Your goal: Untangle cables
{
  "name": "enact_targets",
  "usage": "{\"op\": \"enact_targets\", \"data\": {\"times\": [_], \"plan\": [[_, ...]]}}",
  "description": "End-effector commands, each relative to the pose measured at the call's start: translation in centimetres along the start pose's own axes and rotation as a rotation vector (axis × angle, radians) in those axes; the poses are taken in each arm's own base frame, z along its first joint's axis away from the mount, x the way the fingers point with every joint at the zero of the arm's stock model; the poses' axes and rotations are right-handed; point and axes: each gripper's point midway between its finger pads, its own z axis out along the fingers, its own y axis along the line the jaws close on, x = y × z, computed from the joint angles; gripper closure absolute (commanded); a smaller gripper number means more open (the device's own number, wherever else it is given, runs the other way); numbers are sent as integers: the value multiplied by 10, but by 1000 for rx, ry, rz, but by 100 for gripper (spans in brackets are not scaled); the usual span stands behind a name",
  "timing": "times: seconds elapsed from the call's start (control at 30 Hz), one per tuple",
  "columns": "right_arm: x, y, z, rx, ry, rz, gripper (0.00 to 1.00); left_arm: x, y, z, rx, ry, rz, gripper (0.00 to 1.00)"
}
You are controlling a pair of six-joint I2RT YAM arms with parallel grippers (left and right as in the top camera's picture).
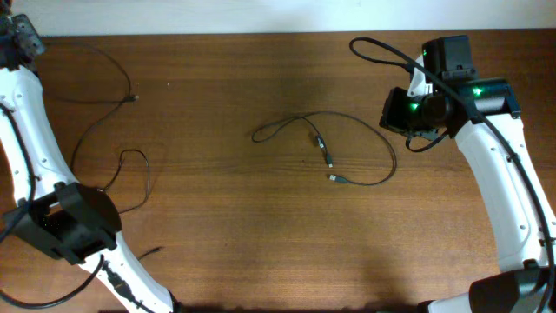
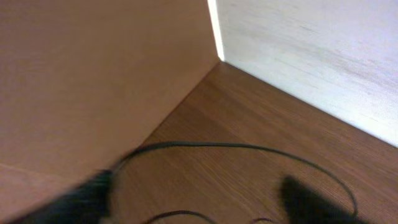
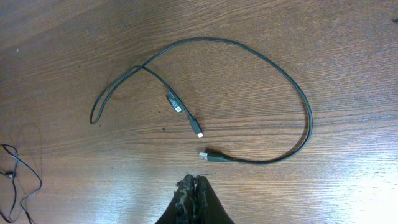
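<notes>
The thicker cable (image 3: pixel 310 124) lies loose in the middle of the worktop (image 1: pixel 217 243). It makes one wide open curve, and its two plug ends (image 3: pixel 210 155) lie near each other inside that curve without touching. At the far side of the curve the cable doubles back into a narrow loop and seems to cross itself once. No knot shows there.

The thin cord (image 1: pixel 145 174) lies well to the left of the thicker cable. The two do not touch or cross anywhere, so I judge that the main separation is done. What is left looks minor: opening the narrow fold in the thicker cable and the small curl in the thin cord.

The right pincer (image 3: pixel 196 199) hovers high above the worktop, up and to the right of the thicker cable's plug ends, its tips pressed together on nothing. The left pincer (image 2: pixel 196 199) is far to the left of the thicker cable, near the worktop's edge. It shows only as two dark blurs that seem to stand apart, with the thin cord arcing across in front of them. I cannot tell whether the cord touches it.
</notes>
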Motion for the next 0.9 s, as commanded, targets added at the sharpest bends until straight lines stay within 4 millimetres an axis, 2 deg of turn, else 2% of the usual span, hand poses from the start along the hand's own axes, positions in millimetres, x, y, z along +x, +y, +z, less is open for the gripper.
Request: {"op": "enact_targets", "data": {"times": [0.0,0.03,0.1,0.13,0.17,0.2,0.27,0.3,0.33,0.37,0.4,0.5,0.53,0.63,0.7,0.77,0.8,0.87], "plan": [[0,-1,2,13,3,-7,96,6,14,-1,-37,26,-3,1],[0,-1,2,13,4,-7,96,11,14,-1,-37,49,6,1],[1,-1,2,15,8,-6,96,41,13,-5,-30,169,48,0],[2,-1,2,16,10,-6,96,58,9,-8,-3,236,68,13],[2,-1,2,15,10,-6,96,66,6,-10,21,269,74,16],[2,-1,2,16,12,-5,96,83,3,-15,42,343,51,17],[4,-2,2,19,20,-3,96,104,-1,-22,63,432,37,37],[5,-3,2,21,24,-2,96,109,-8,-25,109,455,32,40],[6,-3,2,22,26,-2,96,109,-22,-28,191,460,14,36],[6,-3,2,22,26,-2,96,107,-39,-32,292,456,10,25],[6,-3,2,22,26,-1,96,105,-58,-38,408,446,36,22],[6,-4,2,25,25,-1,96,100,-107,-63,643,414,108,21],[5,-4,2,27,24,-1,96,103,-132,-78,710,422,136,21],[3,-12,2,53,20,12,94,115,-192,-115,812,422,253,21],[3,-26,0,77,32,45,90,132,-241,-144,882,408,391,21],[3,-48,-4,138,37,86,87,153,-279,-162,921,408,509,21],[4,-58,-6,168,41,103,86,166,-297,-169,951,409,570,20],[5,-74,-11,194,55,101,77,202,-334,-182,1021,420,722,14]]}}
